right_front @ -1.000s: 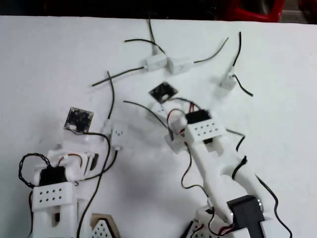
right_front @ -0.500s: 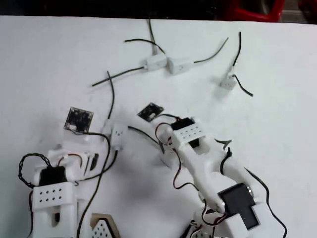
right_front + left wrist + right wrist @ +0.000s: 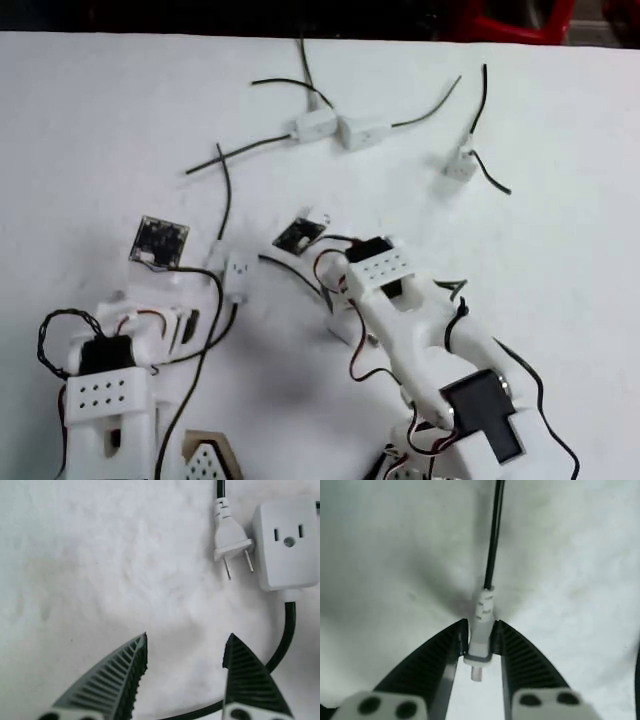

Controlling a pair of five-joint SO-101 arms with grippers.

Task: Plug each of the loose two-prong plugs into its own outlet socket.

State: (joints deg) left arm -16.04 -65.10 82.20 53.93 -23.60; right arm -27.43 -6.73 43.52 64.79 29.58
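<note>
A loose white two-prong plug (image 3: 230,536) lies beside a white outlet socket (image 3: 287,542), prongs just off the socket's side. My left gripper (image 3: 186,642) is open a short way from them, nothing between its fingers. In the high view that socket (image 3: 238,274) and plug (image 3: 214,256) lie left of centre, beyond the left gripper (image 3: 185,325). My right gripper (image 3: 480,630) is shut on a second white plug (image 3: 481,622), whose black cord (image 3: 495,530) runs away from it. From above, the right gripper (image 3: 338,298) sits just right of the socket.
Two white blocks (image 3: 314,125) (image 3: 362,132) sit joined at the back with cords trailing outward. Another small white block (image 3: 460,166) with a black cord lies at the back right. A red object (image 3: 520,18) stands past the table's far edge.
The right arm has swung left with the plug, bringing it closer to the socket left of centre. The left arm has kept still.
</note>
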